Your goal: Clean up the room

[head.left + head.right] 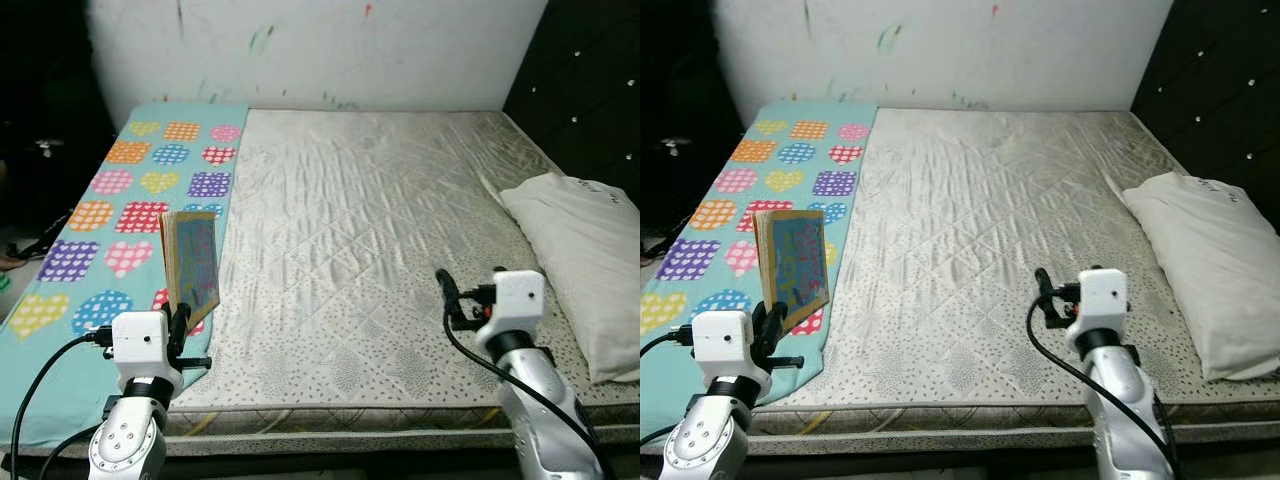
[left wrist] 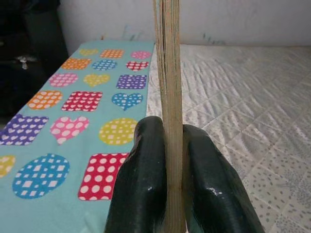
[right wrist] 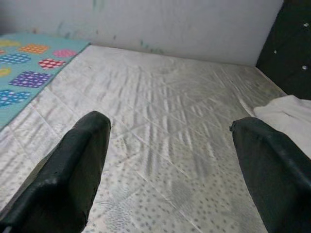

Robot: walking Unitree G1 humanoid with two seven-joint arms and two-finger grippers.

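Observation:
A thin book with a blue cover stands upright over the near left part of the bed, its lower edge clamped in my left gripper. In the left wrist view the book's page edge rises between the two black fingers. My right gripper hovers open over the near right part of the mattress, with nothing between its fingers.
A teal blanket with coloured hearts and dotted shapes covers the bed's left strip. A white pillow lies at the right edge by the dark padded headboard. A marked white wall stands behind the bed.

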